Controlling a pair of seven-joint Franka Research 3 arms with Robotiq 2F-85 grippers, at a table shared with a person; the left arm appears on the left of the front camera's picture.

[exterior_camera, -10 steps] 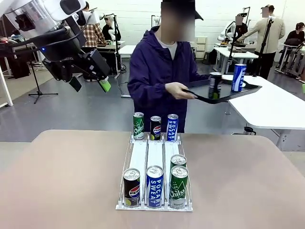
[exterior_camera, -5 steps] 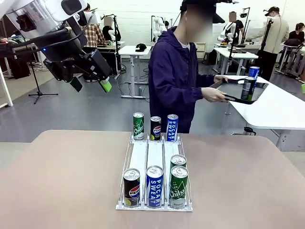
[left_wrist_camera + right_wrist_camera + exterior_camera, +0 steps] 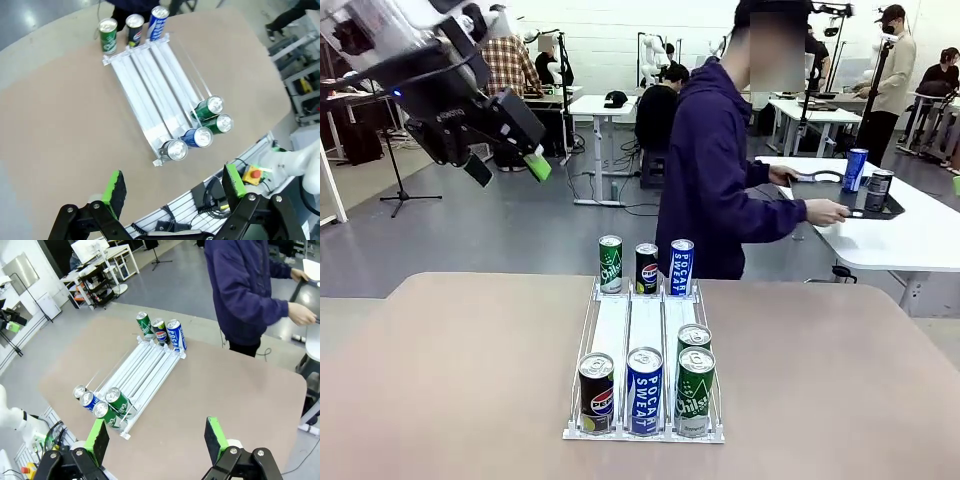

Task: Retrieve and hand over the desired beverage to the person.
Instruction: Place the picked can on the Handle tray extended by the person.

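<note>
Several beverage cans stand in a white three-lane rack (image 3: 645, 325) in the middle of the tan table. At its near end are a black Pepsi can (image 3: 596, 392), a blue Pocari Sweat can (image 3: 645, 390) and two green cans (image 3: 695, 392). Three more cans (image 3: 647, 267) stand at the far end. My left gripper (image 3: 510, 170) hangs open high at the upper left, far from the rack (image 3: 150, 95); its pads (image 3: 114, 187) hold nothing. My right gripper (image 3: 156, 435) is open and bare high at the near edge of the table. The person (image 3: 720, 180) in the navy jacket stands behind the table, turned to the right.
The person's hands rest on a black tray (image 3: 865, 208) with two cans on a white side table (image 3: 910, 235) at the right. The tan table (image 3: 450, 380) has wide bare areas on both sides of the rack. Other people and desks are far behind.
The person turned right and carried the black tray with two cans over to the white side table. My left gripper drifted slightly up and left, still open.
</note>
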